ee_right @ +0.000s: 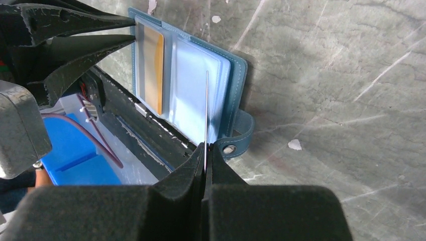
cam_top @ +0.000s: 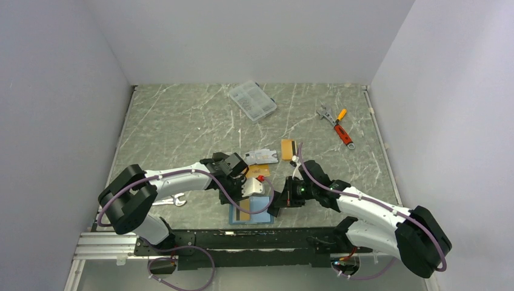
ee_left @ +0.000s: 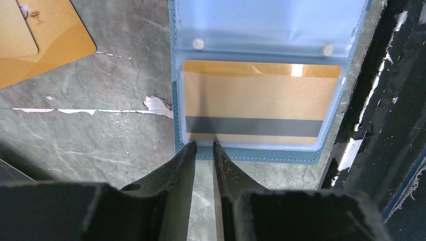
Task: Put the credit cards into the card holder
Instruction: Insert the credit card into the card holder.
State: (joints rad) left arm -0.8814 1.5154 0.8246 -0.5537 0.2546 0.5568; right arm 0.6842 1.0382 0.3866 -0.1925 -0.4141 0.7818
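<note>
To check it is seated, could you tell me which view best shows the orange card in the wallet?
The left wrist view: the orange card faces the camera, stripe visible, sleeved in the wallet. The right wrist view shows it foreshortened; the top view only a sliver.

left pincer [ee_left: 204,144]: low, jaws slightly apart | right pincer [ee_right: 206,147]: clamped on thin sheet [ee_right: 206,110] | arms: angled inward

Card holder [ee_left: 261,154]: teal-blue cover — paler, frosted blue sleeves are seen inside
Sleeved card [ee_left: 261,95]: orange-gold, crossed by a dark grey stripe
Loose card [ee_left: 60,50]: orange-gold
Table [ee_left: 100,145]: grey-green marble, veined white
</note>
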